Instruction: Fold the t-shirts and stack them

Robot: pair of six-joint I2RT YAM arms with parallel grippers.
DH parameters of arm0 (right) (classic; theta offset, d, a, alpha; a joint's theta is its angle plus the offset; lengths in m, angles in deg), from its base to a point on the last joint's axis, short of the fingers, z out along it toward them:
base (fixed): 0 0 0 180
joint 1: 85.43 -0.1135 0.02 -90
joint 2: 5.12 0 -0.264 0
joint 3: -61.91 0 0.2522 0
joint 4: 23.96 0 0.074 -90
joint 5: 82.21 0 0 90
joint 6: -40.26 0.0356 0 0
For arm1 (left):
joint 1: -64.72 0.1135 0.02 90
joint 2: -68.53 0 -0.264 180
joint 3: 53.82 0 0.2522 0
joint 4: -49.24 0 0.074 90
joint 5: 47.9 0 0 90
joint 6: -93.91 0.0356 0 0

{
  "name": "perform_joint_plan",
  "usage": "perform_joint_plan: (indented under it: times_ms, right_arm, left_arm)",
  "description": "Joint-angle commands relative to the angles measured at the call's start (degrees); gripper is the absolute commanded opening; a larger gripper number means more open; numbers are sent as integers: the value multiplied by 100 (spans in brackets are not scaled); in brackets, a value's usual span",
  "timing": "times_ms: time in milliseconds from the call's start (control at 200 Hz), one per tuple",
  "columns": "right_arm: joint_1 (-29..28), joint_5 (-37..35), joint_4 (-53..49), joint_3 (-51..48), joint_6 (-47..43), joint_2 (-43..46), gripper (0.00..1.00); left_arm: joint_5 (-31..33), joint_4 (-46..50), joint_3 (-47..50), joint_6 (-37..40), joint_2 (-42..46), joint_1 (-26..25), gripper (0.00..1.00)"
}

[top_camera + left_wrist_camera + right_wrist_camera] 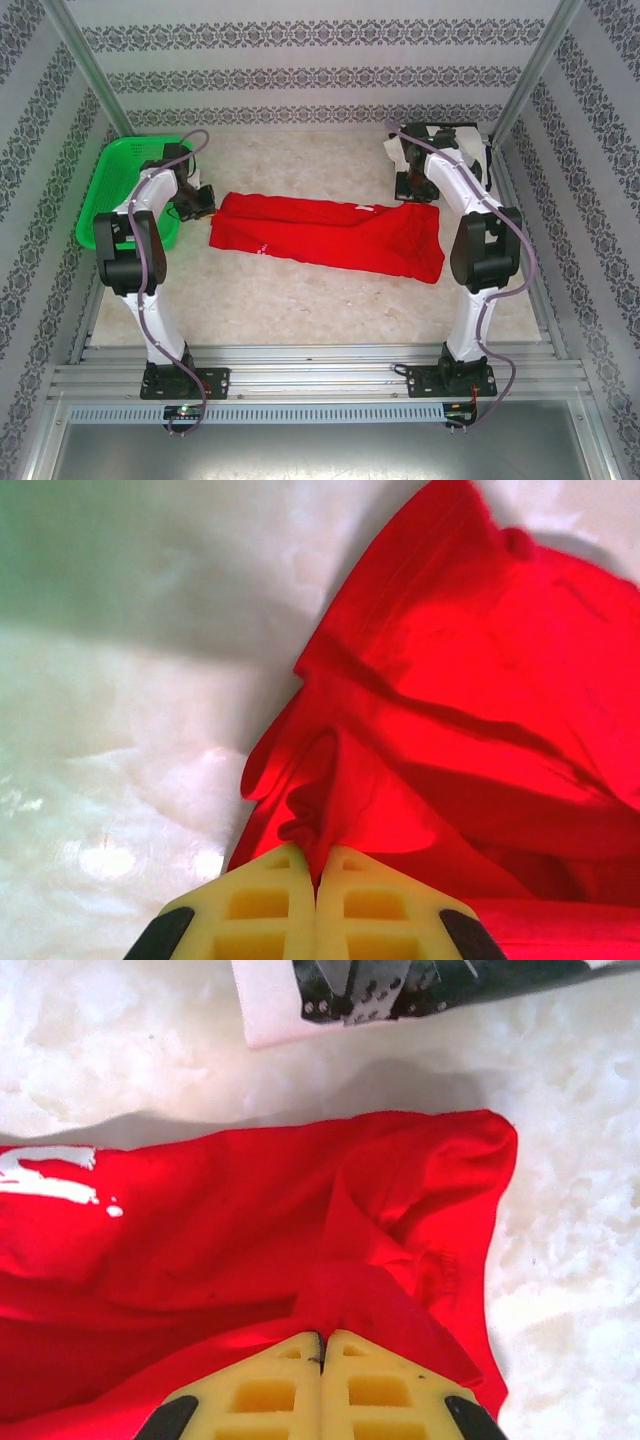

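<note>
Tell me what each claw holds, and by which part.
Left claw pinches the red shirt by its bunched left edge; right claw pinches a fold at its right end.

Bright, washed-out; soft shadows, approx. sharp.

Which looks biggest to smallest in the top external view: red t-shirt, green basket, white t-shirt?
1. red t-shirt, clearly largest.
2. green basket, partly behind the left arm.
3. white t-shirt, smallest as seen; the right arm covers part, so its full extent is unsure.
</note>
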Motion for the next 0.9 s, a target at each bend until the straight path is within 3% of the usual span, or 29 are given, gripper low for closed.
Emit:
perform_joint_plan:
  times_ms: [0,135,200,260,335,365,410,520,664,784,839,894]
  right_arm:
    - [59,-203,-57,246,-122,-229,0]
    - [67,-274,-40,360,-123,-382,0]
    - [70,-331,-27,425,-105,-465,0]
    - [73,-401,23,477,-69,-505,0]
    - [77,-418,134,539,6,-541,2]
    - [82,-404,182,575,49,-568,2]
    - [84,-389,259,630,134,-593,3]
    - [137,-360,396,798,401,-643,3]
    - [179,-300,470,1109,608,-817,10]
    - [199,-186,435,1339,719,-995,24]
    - [217,-138,435,1373,819,-1002,38]
    - [247,-100,435,1327,890,-919,44]
  left_arm:
    - [-91,45,-279,-2,-177,-4,0]
    - [-274,81,-584,-30,-442,-69,2]
    - [-306,111,-684,-63,-562,-83,8]
    - [-308,123,-723,-126,-632,-90,31]
    - [-312,66,-725,-236,-601,-90,52]
    - [-317,20,-713,-296,-542,-87,68]
    - [-361,-32,-740,-354,-416,-87,77]
    - [-611,-17,-726,-522,34,-91,84]
    - [-531,-116,237,-606,900,-77,84]
    - [-474,-269,1075,-651,1428,-48,86]
    - [-619,-345,1328,-700,1576,-48,86]
    - [-755,-443,1547,-753,1691,-63,87]
